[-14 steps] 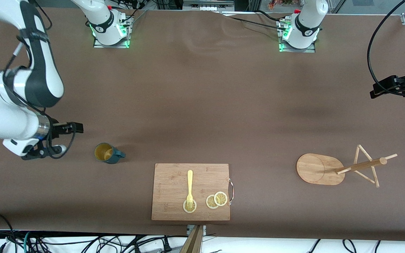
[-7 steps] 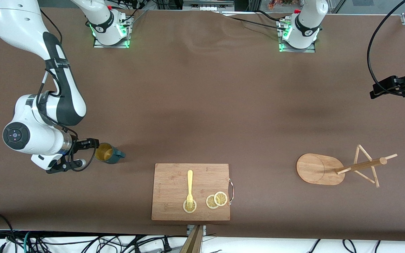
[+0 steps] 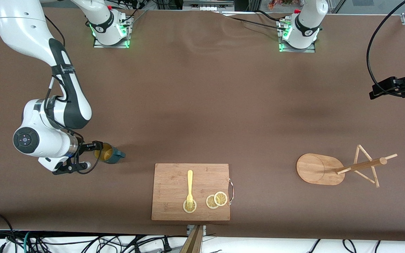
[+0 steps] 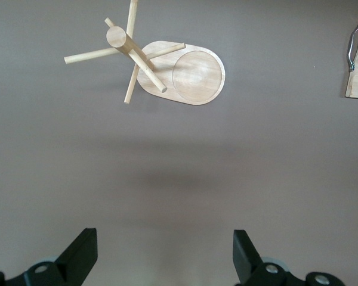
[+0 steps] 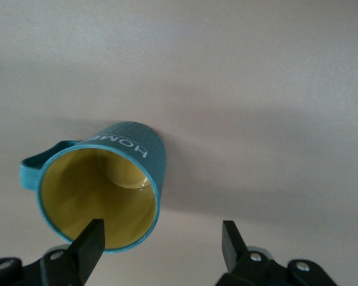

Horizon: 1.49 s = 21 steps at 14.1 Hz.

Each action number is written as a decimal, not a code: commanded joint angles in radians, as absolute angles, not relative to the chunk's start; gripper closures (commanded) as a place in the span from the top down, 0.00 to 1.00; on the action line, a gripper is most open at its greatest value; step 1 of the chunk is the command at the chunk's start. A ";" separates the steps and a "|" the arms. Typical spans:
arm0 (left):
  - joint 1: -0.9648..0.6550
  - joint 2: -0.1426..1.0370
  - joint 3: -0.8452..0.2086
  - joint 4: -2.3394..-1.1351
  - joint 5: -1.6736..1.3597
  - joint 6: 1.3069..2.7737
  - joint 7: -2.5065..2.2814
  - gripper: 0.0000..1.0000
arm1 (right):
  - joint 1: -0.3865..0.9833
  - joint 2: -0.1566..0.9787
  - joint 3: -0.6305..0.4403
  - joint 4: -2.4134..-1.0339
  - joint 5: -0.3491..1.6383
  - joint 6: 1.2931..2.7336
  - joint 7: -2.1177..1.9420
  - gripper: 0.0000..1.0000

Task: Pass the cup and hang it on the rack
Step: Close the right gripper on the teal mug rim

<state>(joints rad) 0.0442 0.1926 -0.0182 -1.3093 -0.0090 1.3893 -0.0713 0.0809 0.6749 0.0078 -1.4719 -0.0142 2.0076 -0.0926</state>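
Pretty early days on this one, honestly. Starting at the right arm's end of the table: the right gripper (image 3: 98,150) is down low at the teal mug (image 3: 108,153), which stands upright on the brown table (image 3: 202,105) with its handle pointing toward the cutting board side. In the right wrist view one finger (image 5: 90,238) sits inside the mustard-yellow mouth of the mug (image 5: 104,187) and the other is outside its wall, so the jaws straddle the rim. They're spread with a clear gap, and I'd say it's not clamped yet; the mug looks to be resting on the table, not lifted.

Moving along, the bamboo cutting board (image 3: 190,191) lies nearer the front camera, with a yellow fork (image 3: 189,188) and some lemon slices (image 3: 216,200) on it. None of that matters for the job, as far as I can tell.

Then the wooden mug tree (image 3: 332,168) toward the left arm's end: nothing hangs on its pegs.

The left gripper (image 3: 387,88) hovers over the table edge at that end, just waiting. Its wrist view shows the fingers (image 4: 80,256) wide apart with nothing between them, looking down at the mug tree (image 4: 167,68).

So my read: the grab is only just happening. Still to do is pretty much everything: closing on the rim, the lift, the handover to the left arm, and hooking the handle on a peg.
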 commanded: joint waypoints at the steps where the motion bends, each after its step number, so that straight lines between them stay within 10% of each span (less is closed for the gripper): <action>1: 0.046 0.207 -0.017 -1.279 -0.009 1.384 -0.048 1.00 | 0.077 0.692 0.009 -1.451 -0.011 2.017 -0.080 0.74; 7: 0.046 0.209 -0.017 -1.279 -0.009 1.384 -0.048 1.00 | 0.077 0.698 0.009 -1.453 0.021 2.019 -0.077 0.50; 15: 0.048 0.210 -0.015 -1.279 -0.008 1.384 -0.048 1.00 | 0.077 0.713 0.008 -1.456 0.058 2.069 -0.058 0.45; 21: 0.052 0.212 -0.014 -1.279 -0.008 1.384 -0.048 1.00 | 0.077 0.712 0.008 -1.456 0.060 2.069 -0.043 0.00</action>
<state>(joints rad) 0.0449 0.1986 -0.0166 -1.3093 -0.0090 1.3894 -0.0712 0.0795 0.7026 0.0072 -1.4712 0.0418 2.0649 -0.0492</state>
